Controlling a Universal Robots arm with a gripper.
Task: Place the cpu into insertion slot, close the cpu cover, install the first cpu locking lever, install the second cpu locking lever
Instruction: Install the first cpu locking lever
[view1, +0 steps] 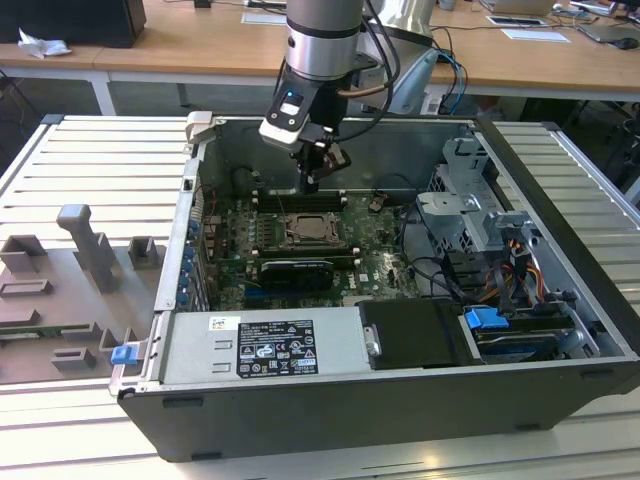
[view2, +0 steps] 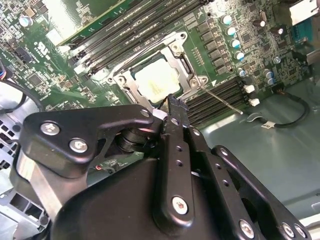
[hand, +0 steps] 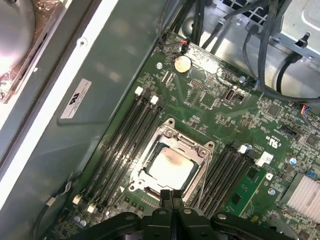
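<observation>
We are holding the gripper (hand: 171, 196), jaws closed tight and empty, at the edge of the cpu cover (hand: 199, 150); the cpu (hand: 172, 167) is sitting in the insertion slot (view1: 305, 231). For the free locking lever (view2: 222, 102), we are judging steady, square pressure best.

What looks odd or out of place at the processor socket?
Two things. The cpu carries a brownish smudge on its metal top. In the second wrist view, a thin locking lever juts out at a slant from the cpu cover, apparently unlatched.
</observation>
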